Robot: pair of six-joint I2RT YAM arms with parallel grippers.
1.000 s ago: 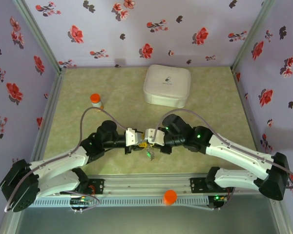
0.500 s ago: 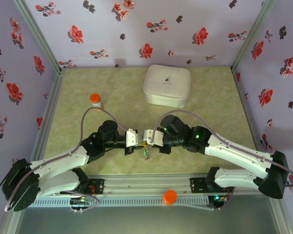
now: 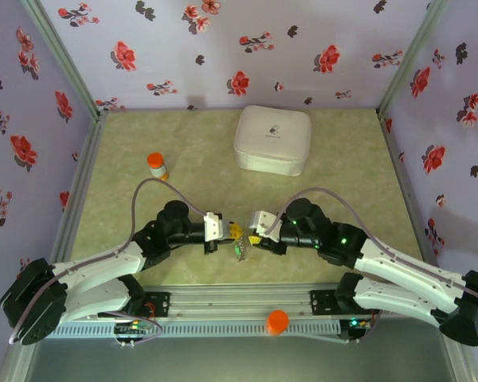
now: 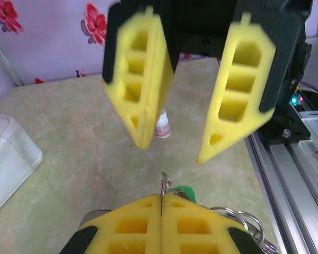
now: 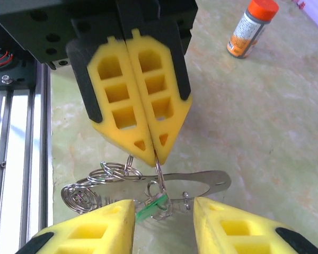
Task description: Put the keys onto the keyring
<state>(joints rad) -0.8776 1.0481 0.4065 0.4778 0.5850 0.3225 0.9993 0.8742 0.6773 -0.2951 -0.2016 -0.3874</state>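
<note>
My left gripper (image 4: 161,197) is shut on a thin wire ring of the keyring (image 5: 201,182), a flat grey metal oval with small rings along it. The bunch hangs well over the table below the pinch. A green-headed key (image 5: 151,206) hangs on the pinched wire ring, and shows beside my left fingertips (image 4: 184,191). My right gripper (image 5: 162,202) stands open, both fingers short of the bunch, to its right, touching nothing. From above, the left gripper (image 3: 229,231) and right gripper (image 3: 253,236) face each other with the keyring (image 3: 240,251) dangling between them.
A white case (image 3: 272,139) sits at the back of the table. An orange-capped little bottle (image 3: 156,165) stands at the left. The metal rail (image 3: 239,304) runs along the near edge, with an orange cap (image 3: 277,321) on it. Floral walls enclose the green table.
My right gripper has opened and backed off to the right. My left gripper has shut and now holds the bunch alone, which hangs a little lower.
</note>
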